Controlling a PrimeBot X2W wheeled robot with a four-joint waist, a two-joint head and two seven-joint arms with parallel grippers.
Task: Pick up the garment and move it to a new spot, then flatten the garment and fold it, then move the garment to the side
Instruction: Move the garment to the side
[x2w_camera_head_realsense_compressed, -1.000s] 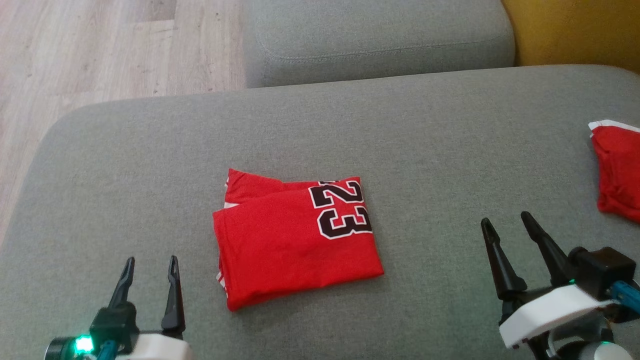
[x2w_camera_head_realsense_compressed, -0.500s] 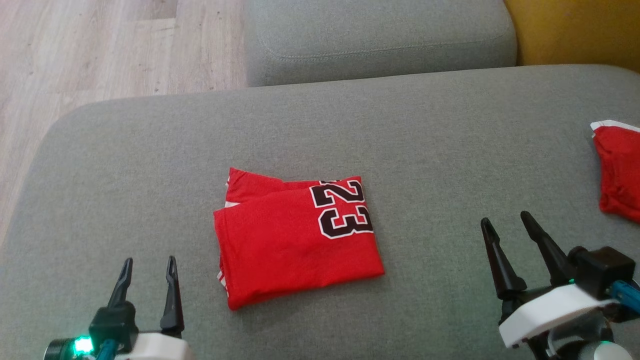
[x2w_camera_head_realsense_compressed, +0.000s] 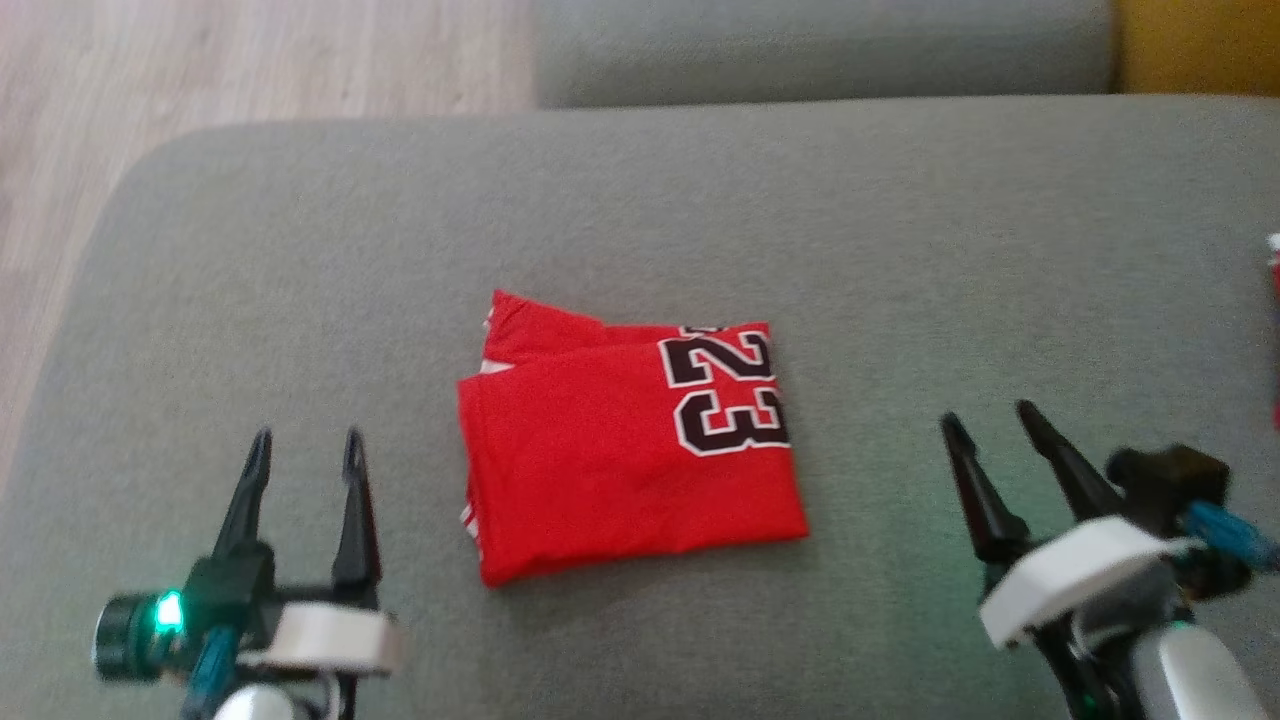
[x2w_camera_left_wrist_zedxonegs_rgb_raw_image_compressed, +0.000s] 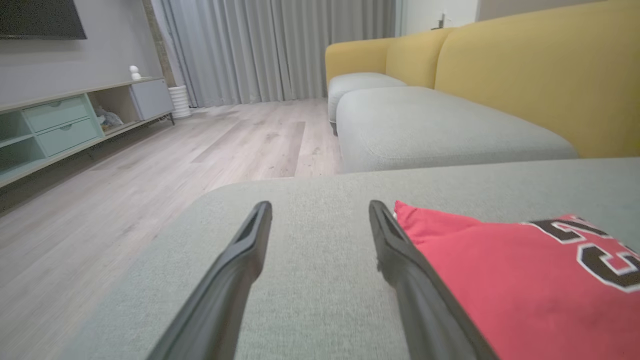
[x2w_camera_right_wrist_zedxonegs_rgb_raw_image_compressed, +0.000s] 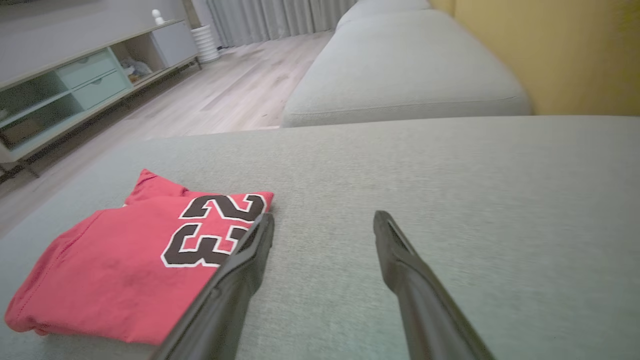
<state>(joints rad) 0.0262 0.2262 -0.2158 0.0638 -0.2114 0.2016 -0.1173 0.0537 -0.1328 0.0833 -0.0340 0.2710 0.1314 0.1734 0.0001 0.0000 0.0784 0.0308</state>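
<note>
jersey (x2w_camera_head_realsense_compressed: 630, 450): red, folded into a rough rectangle, black "23" at its right end, lying flat mid-cushion
left gripper (x2w_camera_head_realsense_compressed: 307, 437): lower left, fingers spread, empty, near the jersey's left edge
right gripper (x2w_camera_head_realsense_compressed: 986, 414): lower right, fingers spread, empty, apart from the jersey
cushion (x2w_camera_head_realsense_compressed: 900, 220): grey fabric
floor (x2w_camera_head_realsense_compressed: 250, 60): pale wood, upper left
cloth (x2w_camera_head_realsense_compressed: 1275, 340): red-and-white sliver at the right edge

Garment (x2w_camera_head_realsense_compressed: 620, 470): red jersey with a black, white-edged "23" and white trim at the edges. Folded into a compact rectangle, number uppermost. Lies flat near the middle of the grey seat cushion (x2w_camera_head_realsense_compressed: 900, 230).
</note>
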